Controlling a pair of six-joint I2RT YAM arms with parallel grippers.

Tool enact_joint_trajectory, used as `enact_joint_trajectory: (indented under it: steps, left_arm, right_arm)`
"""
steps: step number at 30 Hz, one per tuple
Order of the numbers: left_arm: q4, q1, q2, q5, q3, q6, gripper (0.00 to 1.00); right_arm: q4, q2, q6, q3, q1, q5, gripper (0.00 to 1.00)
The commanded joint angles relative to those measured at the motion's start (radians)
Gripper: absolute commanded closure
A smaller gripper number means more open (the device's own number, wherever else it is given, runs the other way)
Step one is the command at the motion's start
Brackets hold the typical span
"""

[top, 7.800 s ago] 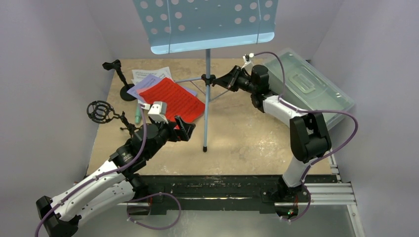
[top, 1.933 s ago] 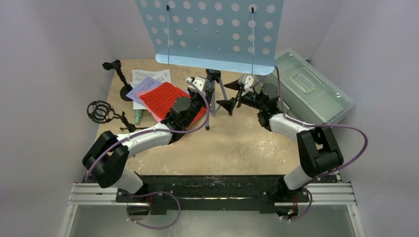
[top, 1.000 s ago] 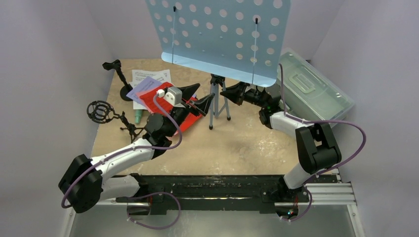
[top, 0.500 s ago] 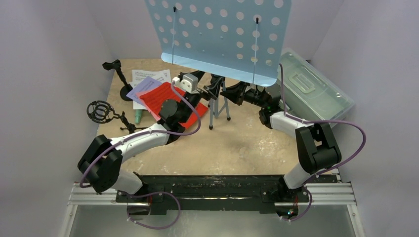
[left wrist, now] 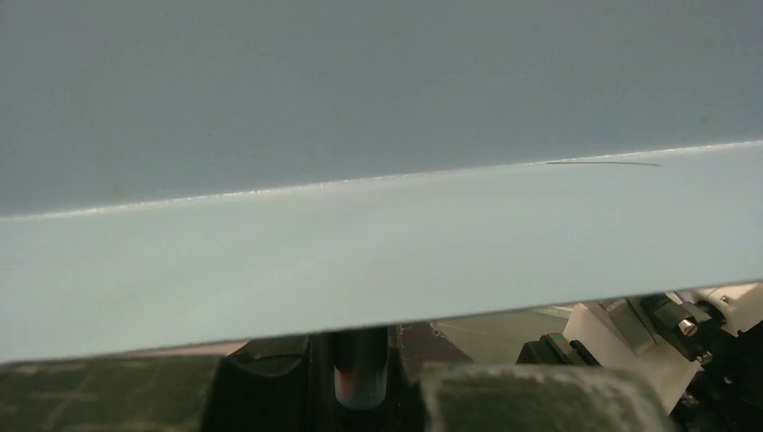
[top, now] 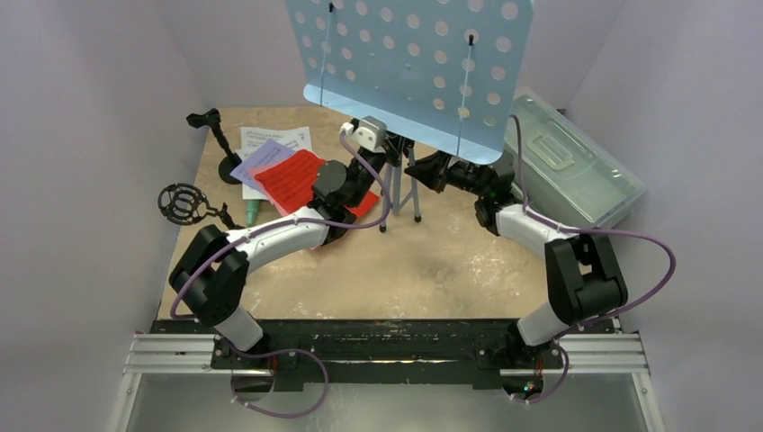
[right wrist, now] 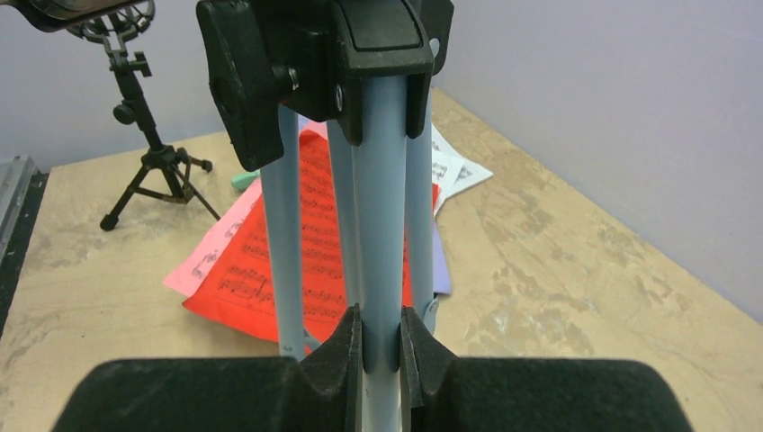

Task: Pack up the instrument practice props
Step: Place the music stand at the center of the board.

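Top external view has the rack (top: 418, 63) standing tall over the far middle of the desk (top: 432, 270), with both arms on its shaft (right wrist: 380, 225). The left gripper (top: 392, 151) sits just under the rack's ledge. The left wrist view shows the tube between the pads, close on both sides, so I read the narrow jaws as a grip. The right gripper (top: 417, 168) comes in lower, from the right. Its own camera shows the fingers pinched on the shaft below the black collar (right wrist: 360, 36), with the legs (right wrist: 277, 225) folded in alongside. Whether the feet touch the desk I cannot tell.

The step looks like bringing the stand down so it can be packed. With two grips on one stiff tube, the arms should probably travel together. If one leads, it twists against the other and a pad may slip.

The wide rack makes the stand top-heavy, and it hangs near the back wall and over the box (top: 576, 171) at the far right corner. Tipping it slowly toward the near edge seems safest. The lower grip would act as the pivot while the upper one guides the fall.

The red sheet (top: 286, 175) lies just left of the legs, and swinging feet could drag it, so the feet are best kept off it. The box lid appears shut, so it would need opening before anything goes in.
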Motion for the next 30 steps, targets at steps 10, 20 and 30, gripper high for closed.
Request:
enact_joint_trajectory:
  steps: [10,20,30]
  left_arm:
    - [-0.372,-0.028,-0.167,-0.180,0.170,-0.429,1.00]
    - [-0.670,-0.159,-0.151,-0.475,0.210,-0.620,1.00]
    - [-0.874,-0.173,-0.044,-0.633,0.260,-0.763,1.00]
  right_arm:
    - [-1.001,-0.369,-0.379,0.312,-0.002,0.040,1.00]
    - [-1.392,-0.413,-0.389,0.409,-0.003,0.115,1.00]
    - [-1.438,-0.243,-0.361,0.386,-0.011,0.104,1.00]
